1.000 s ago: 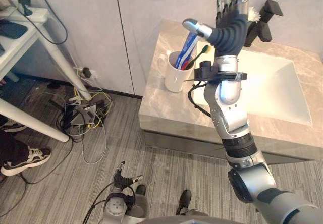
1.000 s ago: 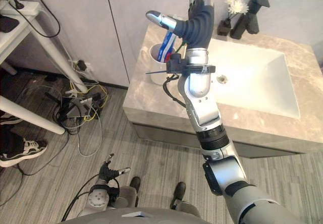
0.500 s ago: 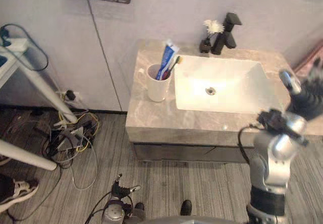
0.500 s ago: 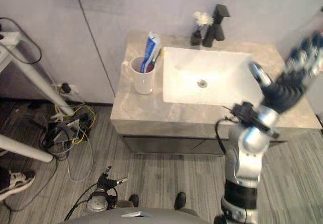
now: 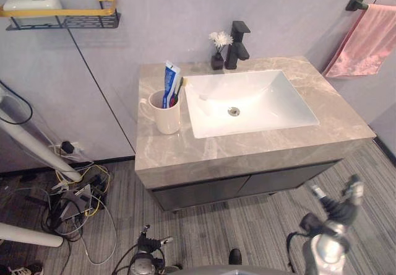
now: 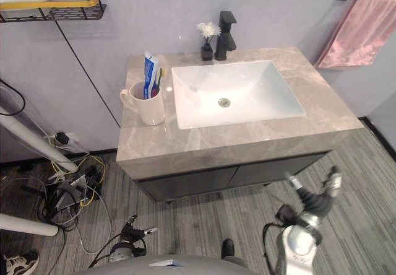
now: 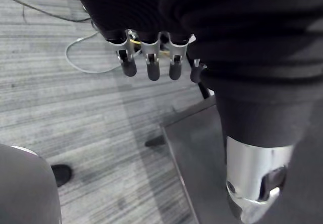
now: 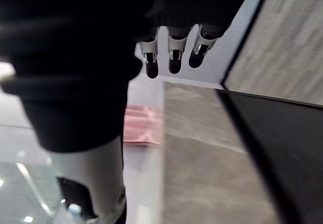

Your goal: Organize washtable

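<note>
The washtable (image 5: 260, 144) is a stone-patterned countertop on a dark cabinet, set against a pale wall. A white rectangular basin (image 5: 275, 111) is recessed in the centre of the top. A white mug (image 5: 166, 117) stands upright on the countertop just beside the basin's left edge, handle facing left. The mug holds a blue-and-white toothpaste tube (image 5: 169, 80), upright, and a toothbrush (image 5: 176, 95) leaning beside it. A black faucet (image 5: 237, 39) stands behind the basin, with a small dark vase (image 5: 217, 61) of white flowers just to its left. A pink towel (image 5: 365, 39) hangs from a black bar on the wall to the right. A yellow-and-black wall shelf (image 5: 68, 18) is mounted at upper left. The right hand (image 6: 317, 202) hangs low in front of the cabinet, near its right end, apart from the countertop; its fingers (image 8: 174, 57) are straight, apart and hold nothing. The left hand (image 7: 150, 57) hangs low above the grey plank floor (image 7: 60, 108), fingers relaxed, slightly apart, holding nothing.
</note>
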